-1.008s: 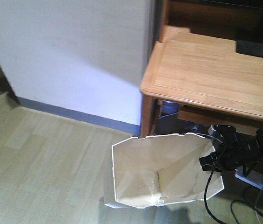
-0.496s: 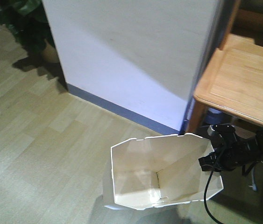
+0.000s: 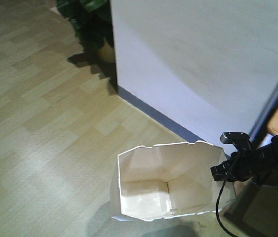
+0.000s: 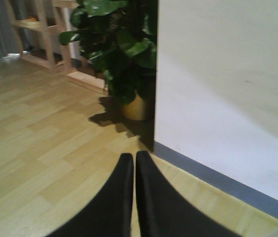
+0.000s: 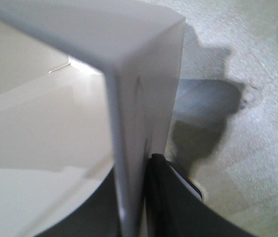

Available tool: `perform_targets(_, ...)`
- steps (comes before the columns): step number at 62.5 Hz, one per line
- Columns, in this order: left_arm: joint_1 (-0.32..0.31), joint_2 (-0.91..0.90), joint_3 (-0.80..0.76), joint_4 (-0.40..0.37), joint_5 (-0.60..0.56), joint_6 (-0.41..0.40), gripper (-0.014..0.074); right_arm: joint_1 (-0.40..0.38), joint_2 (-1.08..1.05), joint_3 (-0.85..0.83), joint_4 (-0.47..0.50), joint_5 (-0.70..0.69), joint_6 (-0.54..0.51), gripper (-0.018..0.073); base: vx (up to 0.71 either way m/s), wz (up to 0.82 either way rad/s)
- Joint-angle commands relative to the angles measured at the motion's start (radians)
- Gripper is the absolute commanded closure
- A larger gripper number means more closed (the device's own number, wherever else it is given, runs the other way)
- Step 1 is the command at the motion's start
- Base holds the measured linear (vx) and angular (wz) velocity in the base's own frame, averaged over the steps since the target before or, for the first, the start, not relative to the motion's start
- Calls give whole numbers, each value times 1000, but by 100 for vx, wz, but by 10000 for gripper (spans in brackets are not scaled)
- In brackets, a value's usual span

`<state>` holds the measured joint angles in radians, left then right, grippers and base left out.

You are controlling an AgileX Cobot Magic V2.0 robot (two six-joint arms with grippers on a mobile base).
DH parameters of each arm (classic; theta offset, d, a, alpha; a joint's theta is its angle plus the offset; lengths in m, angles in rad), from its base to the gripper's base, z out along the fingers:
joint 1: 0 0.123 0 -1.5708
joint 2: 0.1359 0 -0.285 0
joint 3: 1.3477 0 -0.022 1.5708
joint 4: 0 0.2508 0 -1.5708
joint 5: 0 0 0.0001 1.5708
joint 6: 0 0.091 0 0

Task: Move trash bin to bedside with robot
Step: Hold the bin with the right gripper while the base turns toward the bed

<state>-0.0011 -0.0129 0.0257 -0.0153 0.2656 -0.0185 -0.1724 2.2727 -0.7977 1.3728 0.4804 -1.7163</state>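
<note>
A home: pale wood-plank floor (image 3: 45,98), white wall (image 3: 203,59), potted plant (image 4: 124,54), wooden shelving (image 4: 42,29).

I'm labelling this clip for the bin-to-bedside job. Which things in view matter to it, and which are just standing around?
Part of the job:
trash bin
right hand, shut on the bin's wall

Just around:
potted plant
wooden shelf
white wall
left hand, shut, holding nothing

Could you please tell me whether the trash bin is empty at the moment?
Empty, as far as shows: the front view looks straight down into the trash bin, and only its bare cream walls and base appear.
</note>
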Motion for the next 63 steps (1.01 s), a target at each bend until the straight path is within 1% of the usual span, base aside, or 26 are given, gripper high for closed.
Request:
perform_targets(1,-2,-14,19,-4,-69,-4,603,-2,-72,-8,41,219,1,564,8,47)
perform_targets(63,-2,-14,19,-4,-69,-4,603,-2,-72,-8,41,219,1,564,8,56)
